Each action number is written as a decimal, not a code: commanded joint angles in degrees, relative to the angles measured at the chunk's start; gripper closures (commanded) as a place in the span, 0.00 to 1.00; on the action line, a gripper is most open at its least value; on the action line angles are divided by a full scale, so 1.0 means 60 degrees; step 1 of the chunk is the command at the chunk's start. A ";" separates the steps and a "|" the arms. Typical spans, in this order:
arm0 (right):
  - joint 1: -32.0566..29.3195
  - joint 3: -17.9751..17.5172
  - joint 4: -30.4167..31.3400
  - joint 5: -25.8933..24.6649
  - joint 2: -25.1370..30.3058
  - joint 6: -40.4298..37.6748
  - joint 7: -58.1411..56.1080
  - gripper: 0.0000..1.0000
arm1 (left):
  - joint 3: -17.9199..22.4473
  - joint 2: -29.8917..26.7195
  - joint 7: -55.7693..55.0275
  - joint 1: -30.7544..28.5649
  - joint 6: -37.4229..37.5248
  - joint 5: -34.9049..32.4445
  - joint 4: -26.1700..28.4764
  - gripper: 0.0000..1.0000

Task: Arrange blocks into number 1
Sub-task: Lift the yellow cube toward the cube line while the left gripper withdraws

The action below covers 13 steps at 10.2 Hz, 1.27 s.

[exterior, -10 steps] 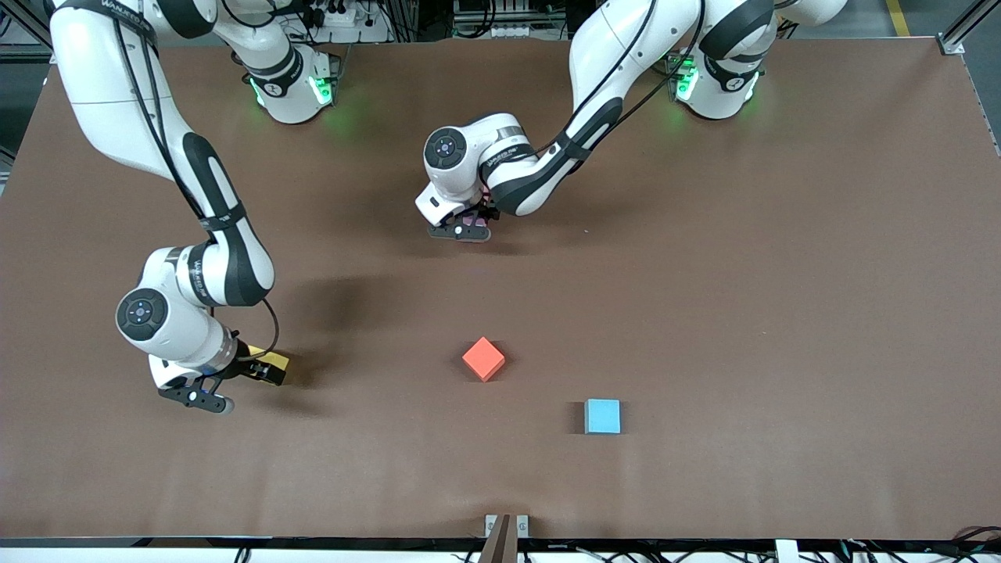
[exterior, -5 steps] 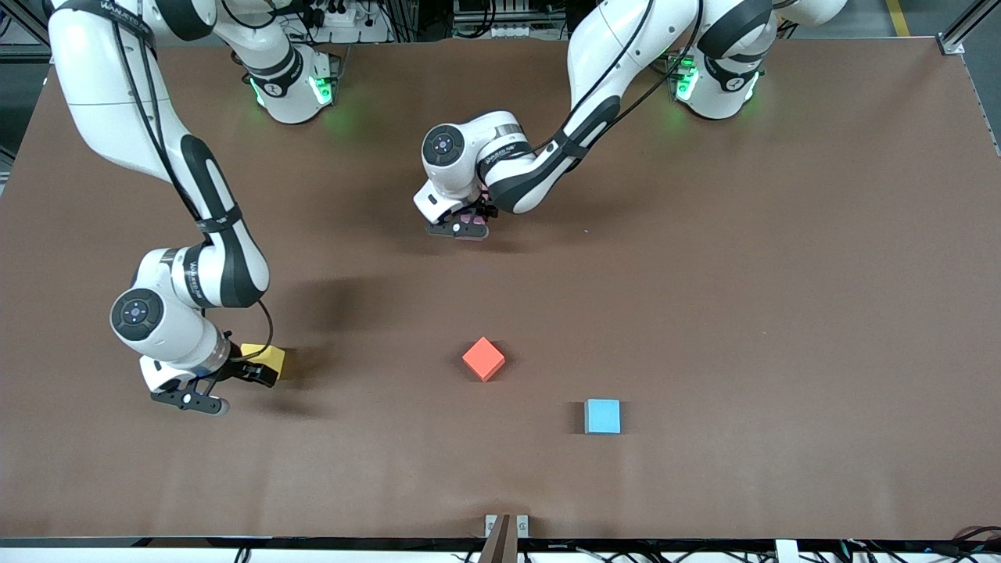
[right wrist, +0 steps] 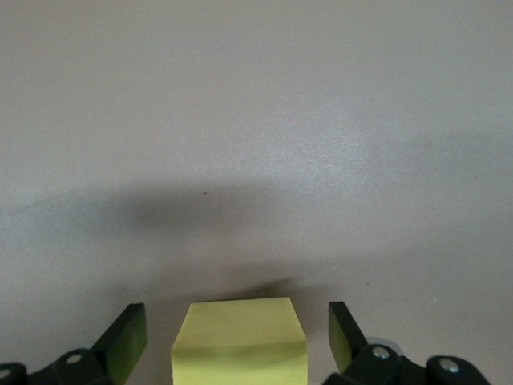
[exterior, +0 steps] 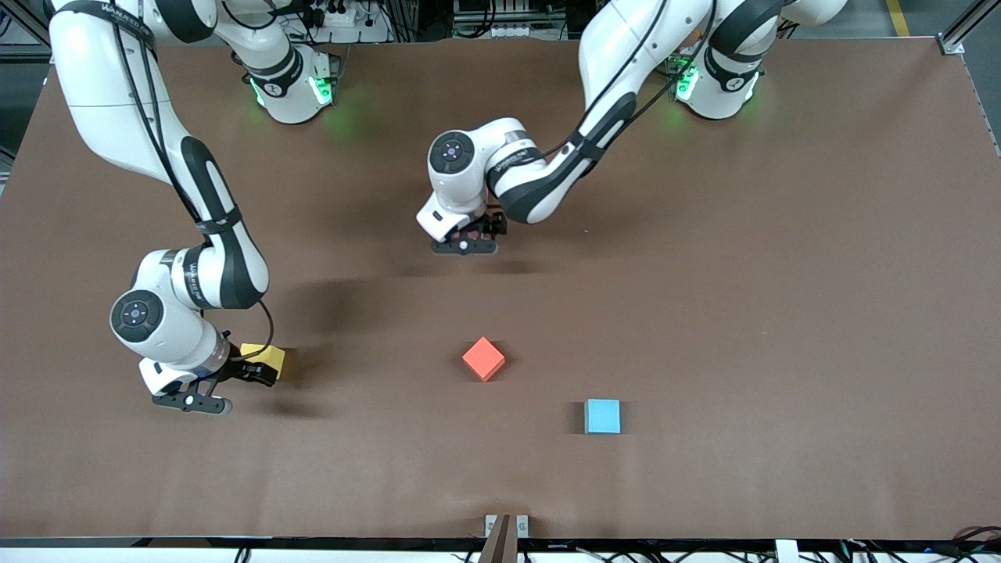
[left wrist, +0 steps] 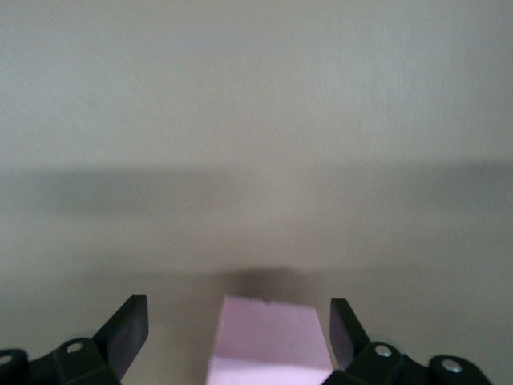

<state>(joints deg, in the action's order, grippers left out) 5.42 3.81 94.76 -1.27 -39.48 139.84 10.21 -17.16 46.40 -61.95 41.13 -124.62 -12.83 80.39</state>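
a: tabletop (exterior: 782, 274) is mostly bare brown. left gripper (exterior: 464, 244) low at mid-table, right gripper (exterior: 205, 391) low toward the right arm's end.

b: jaws?

a: both spread wide, gripping nothing. only the wrist views show it: pink block (left wrist: 268, 341) between left jaws with gaps, yellow block (right wrist: 239, 340) likewise. orange block (exterior: 483, 359) and light blue block (exterior: 603, 416) sit apart, nearer the camera.

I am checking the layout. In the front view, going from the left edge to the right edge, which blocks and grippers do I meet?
Right gripper → yellow block → left gripper over a pink block → orange-red block → light blue block.
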 commanded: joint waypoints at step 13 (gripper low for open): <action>0.2974 -0.0123 0.0040 -0.0126 0.1449 -0.1888 0.1308 1.00 | 0.0560 -0.2473 0.4855 -0.6267 0.1651 -0.0235 0.0341 0.00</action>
<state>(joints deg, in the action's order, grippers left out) 19.71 2.77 93.24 -2.14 -34.00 130.45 12.88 -13.18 33.90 -36.02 5.12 -116.51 -13.02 80.43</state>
